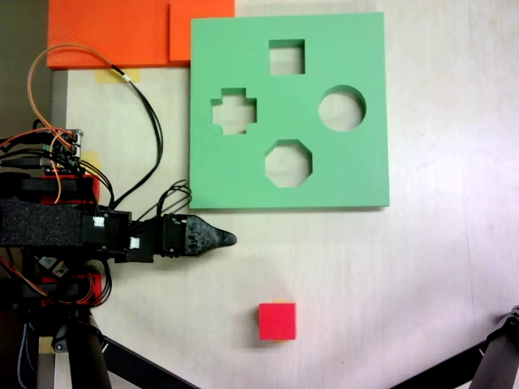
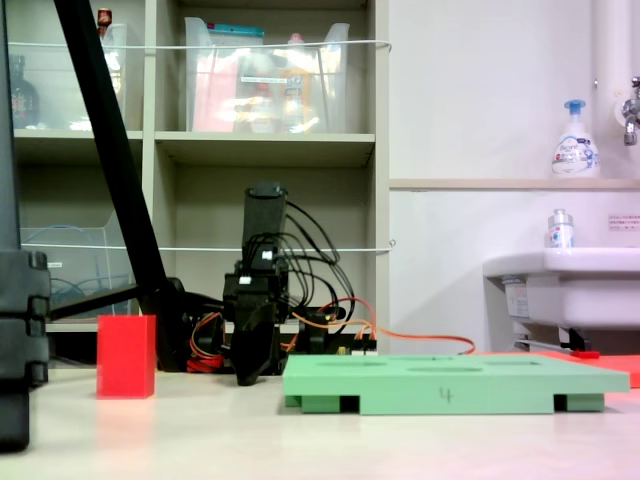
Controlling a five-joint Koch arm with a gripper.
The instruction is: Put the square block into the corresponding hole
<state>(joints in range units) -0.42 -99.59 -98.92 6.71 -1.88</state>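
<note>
Gripper [image 1: 229, 239]: we see it low near the table, just beside the green board [image 1: 243, 178]; we cannot tell whether its jaws are apart.
Square block [image 1: 277, 322]: on the table, well apart from the square hole [image 1: 287, 57].

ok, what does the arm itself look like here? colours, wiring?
Mostly black: a textured black arm link and black motor blocks with small white labels, ending in a gripper whose fingers look dark in the top-down fixed view. Bundles of black cable loop off the wrist. At the base, red printed parts, a small circuit board and thin orange wires.
</note>
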